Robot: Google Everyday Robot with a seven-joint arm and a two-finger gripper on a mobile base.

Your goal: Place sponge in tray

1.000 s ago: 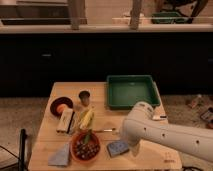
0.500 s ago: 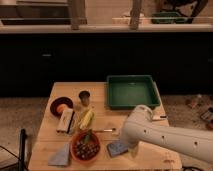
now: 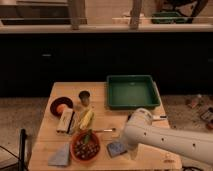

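Note:
The sponge (image 3: 116,148), a small blue-grey block, lies on the wooden table (image 3: 115,120) near its front edge, just right of the orange bowl (image 3: 86,146). My white arm reaches in from the right, low over the table. Its gripper (image 3: 129,149) is at the sponge's right side, mostly hidden behind the arm's bulk, and its jaws stand open with nothing held. The dark-green tray (image 3: 132,92) stands empty at the table's far right corner, behind the arm.
A grey-blue triangular piece (image 3: 61,156) lies at the front left. A pale oblong block (image 3: 65,120), a yellow item (image 3: 86,119), a dark red plate (image 3: 61,106) and a small cup (image 3: 84,96) fill the left side. A dark counter runs behind the table.

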